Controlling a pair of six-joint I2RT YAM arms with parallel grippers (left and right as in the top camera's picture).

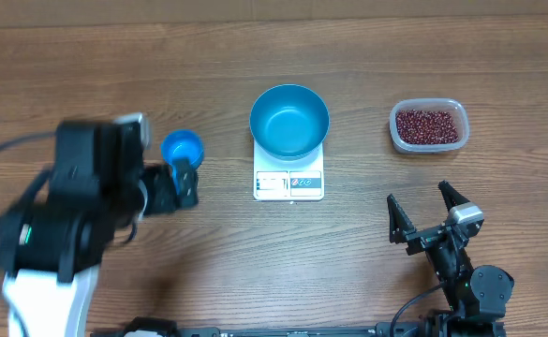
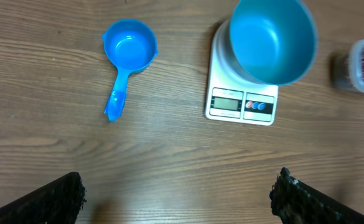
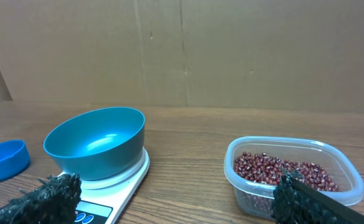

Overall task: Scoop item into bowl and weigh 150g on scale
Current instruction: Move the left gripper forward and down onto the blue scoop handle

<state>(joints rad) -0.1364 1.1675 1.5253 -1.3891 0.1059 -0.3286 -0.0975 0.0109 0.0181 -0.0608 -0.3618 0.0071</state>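
Plainly the beans (image 1: 428,125) all lie in the clear tub (image 1: 393,131) at the far right of the table (image 1: 255,271), and none show in the blue bowl (image 1: 288,120), which sits empty on the white scale (image 1: 288,183) at the centre, its display panel facing the near edge. Left of the scale, apart from it, lies the small blue scoop (image 1: 182,148), cup at the far end and handle running toward the near edge, tilted slightly left in the left wrist view. The coming move turns on that handle, since I judge the scoop has to be taken up before any beans can be moved. The left gripper (image 2: 178,186) hangs spread wide and empty at the scoop's near end. From overhead its fingers overlap the tip of the handle, yet the wrist view shows the whole handle bare and ahead of the fingers, so it is above and not touching. Its opening will have to straddle the handle across its width. The right gripper (image 1: 419,194) is also agape and empty, near the tub on its near side, pointing toward the beans and well apart from the scoop. The left arm is clearly the nearer for the pickup.
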